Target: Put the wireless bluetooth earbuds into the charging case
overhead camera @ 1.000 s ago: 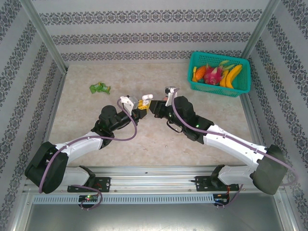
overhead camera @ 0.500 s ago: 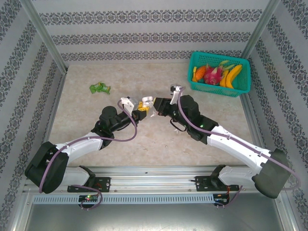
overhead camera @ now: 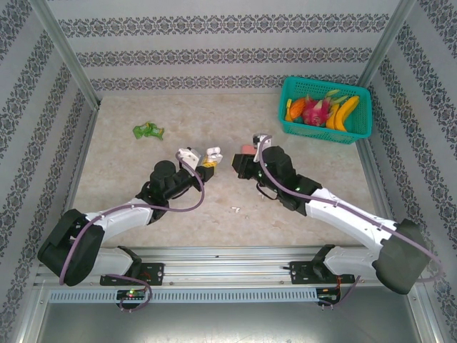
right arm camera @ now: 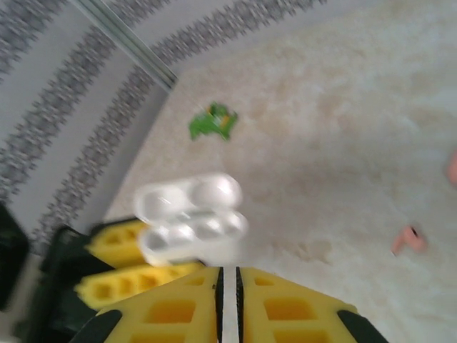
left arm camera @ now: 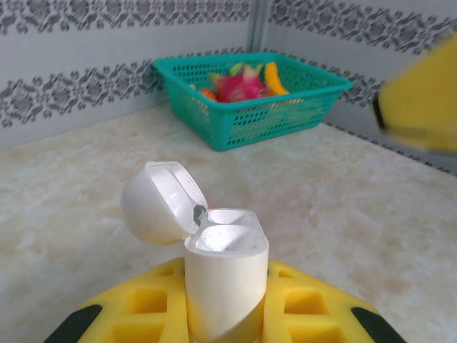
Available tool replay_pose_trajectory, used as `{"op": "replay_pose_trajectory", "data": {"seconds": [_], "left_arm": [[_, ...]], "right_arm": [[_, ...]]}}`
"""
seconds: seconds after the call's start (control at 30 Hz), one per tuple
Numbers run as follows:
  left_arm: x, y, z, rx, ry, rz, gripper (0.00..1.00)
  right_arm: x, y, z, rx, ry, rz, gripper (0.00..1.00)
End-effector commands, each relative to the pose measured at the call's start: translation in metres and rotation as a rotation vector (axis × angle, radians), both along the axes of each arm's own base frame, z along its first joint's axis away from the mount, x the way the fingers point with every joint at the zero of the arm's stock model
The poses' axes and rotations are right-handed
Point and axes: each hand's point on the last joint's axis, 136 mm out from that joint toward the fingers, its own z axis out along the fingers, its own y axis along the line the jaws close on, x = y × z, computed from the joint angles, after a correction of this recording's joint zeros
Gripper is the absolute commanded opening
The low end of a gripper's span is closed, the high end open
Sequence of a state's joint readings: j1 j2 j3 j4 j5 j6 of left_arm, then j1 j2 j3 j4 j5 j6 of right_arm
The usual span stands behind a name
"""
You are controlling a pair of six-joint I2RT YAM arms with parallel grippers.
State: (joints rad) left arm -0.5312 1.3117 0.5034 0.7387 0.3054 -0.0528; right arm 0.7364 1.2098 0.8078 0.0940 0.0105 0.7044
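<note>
Right fingers are pulled back from the white charging case, where a second ago they met it. A white earbud lies on the surface between the two arms, not seen there before. I read the right fingers as slightly apart, nothing between them. Left fingers are clamped on the case's base; case upright, lid hinged open to one side. A pink earbud lies on the surface, well apart from the case.
</note>
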Motion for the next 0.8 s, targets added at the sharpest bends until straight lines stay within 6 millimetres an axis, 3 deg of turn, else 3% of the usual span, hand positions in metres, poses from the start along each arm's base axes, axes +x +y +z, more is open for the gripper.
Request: {"op": "replay_pose_trajectory", "data": {"seconds": [0.0, 0.17, 0.27, 0.47, 0.77], "left_arm": [[0.002, 0.01, 0.001, 0.021, -0.021, 0.072, 0.0], [0.004, 0.025, 0.003, 0.036, -0.026, 0.152, 0.0], [0.004, 0.031, 0.004, 0.04, -0.028, 0.179, 0.0], [0.003, 0.034, 0.007, 0.031, -0.032, 0.19, 0.0], [0.001, 0.035, 0.013, 0.022, -0.046, 0.186, 0.0]], "right_arm": [[-0.009, -0.014, -0.056, -0.088, 0.124, -0.04, 0.22], [-0.041, -0.026, -0.111, -0.214, 0.305, -0.08, 0.47], [-0.062, -0.028, -0.132, -0.278, 0.401, -0.107, 0.56], [-0.085, -0.034, -0.16, -0.425, 0.506, -0.216, 0.58], [-0.091, -0.019, -0.187, -0.54, 0.538, -0.199, 0.55]]}}
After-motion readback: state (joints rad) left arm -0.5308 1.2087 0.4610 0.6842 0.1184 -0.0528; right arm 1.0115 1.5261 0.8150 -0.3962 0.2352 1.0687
